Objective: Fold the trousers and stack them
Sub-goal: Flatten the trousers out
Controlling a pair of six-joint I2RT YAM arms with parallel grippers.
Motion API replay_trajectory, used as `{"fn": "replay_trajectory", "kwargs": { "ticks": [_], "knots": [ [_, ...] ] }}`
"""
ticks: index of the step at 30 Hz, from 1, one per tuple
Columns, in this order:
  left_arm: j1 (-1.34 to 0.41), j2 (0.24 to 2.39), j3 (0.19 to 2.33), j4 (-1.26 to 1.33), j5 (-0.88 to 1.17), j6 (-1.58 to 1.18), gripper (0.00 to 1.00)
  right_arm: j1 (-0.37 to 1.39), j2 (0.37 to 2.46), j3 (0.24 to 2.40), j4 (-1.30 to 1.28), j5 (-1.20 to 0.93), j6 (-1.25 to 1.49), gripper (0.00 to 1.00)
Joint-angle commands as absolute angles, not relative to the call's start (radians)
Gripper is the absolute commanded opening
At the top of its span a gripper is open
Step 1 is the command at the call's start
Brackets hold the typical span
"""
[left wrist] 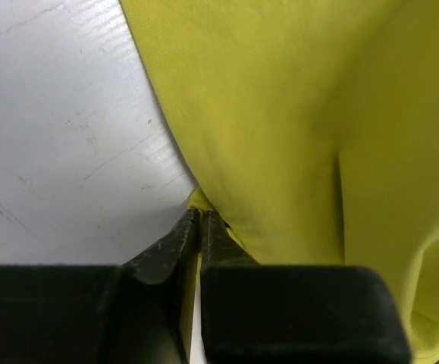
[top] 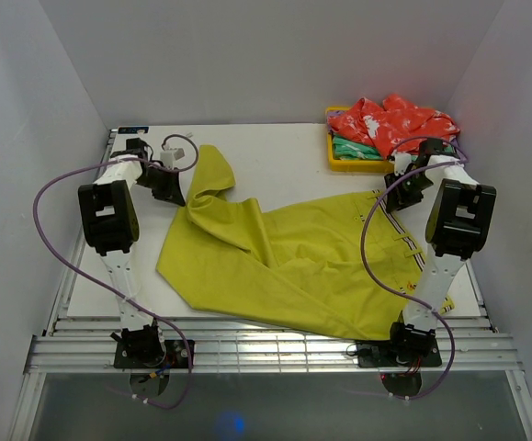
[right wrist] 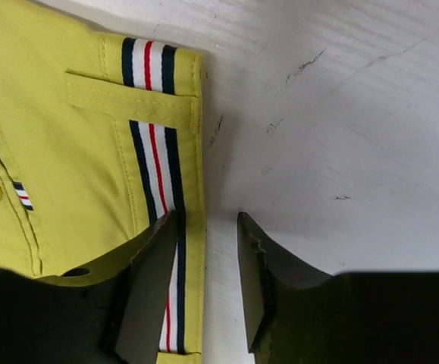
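The left end effector [left wrist: 202, 221] sits at the bottom edge, its two dark fingers [left wrist: 170, 246] pressed almost together on a thin edge of the trousers [left wrist: 280, 114]. Yellow-green cloth fills the right side; the scuffed white surface [left wrist: 60, 136] shows at left

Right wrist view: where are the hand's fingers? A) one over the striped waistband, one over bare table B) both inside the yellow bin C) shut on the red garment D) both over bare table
A. The right hand stands open, with one finger over the striped waistband of the trousers and the other over bare table.
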State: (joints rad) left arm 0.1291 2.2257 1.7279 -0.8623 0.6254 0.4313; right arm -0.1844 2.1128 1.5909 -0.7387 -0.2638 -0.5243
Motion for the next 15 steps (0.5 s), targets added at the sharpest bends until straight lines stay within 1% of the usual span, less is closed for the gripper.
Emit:
{"fn": "replay_trajectory", "kwargs": {
  "ticks": [1,2,3,4,5,10,15],
  "knots": [
    [0.124,2.174,1.724,-0.893,0.663,0.445,0.12,-0.192,2.168,1.626,-0.828,-0.368,-0.505,0.42],
    [0.126,2.175,1.727,-0.893,0.666,0.442,0.1,-0.192,2.164,1.626,-0.836,-0.402,-0.506,0.36],
    [0.124,2.177,1.732,-0.899,0.67,0.44,0.03,-0.192,2.16,1.626,-0.838,-0.406,-0.508,0.3],
    [0.126,2.178,1.746,-0.9,0.672,0.442,0.0,-0.192,2.158,1.628,-0.836,-0.41,-0.506,0.21],
    [0.126,2.181,1.756,-0.902,0.67,0.44,0.0,-0.195,2.157,1.631,-0.838,-0.414,-0.505,0.08],
    [0.135,2.172,1.859,-0.897,0.646,0.439,0.0,-0.232,2.114,1.658,-0.822,-0.37,-0.499,0.08],
    [0.149,2.119,1.98,-0.841,0.635,0.437,0.0,-0.322,2.071,1.698,-0.782,-0.302,-0.494,0.08]
  ]
}}
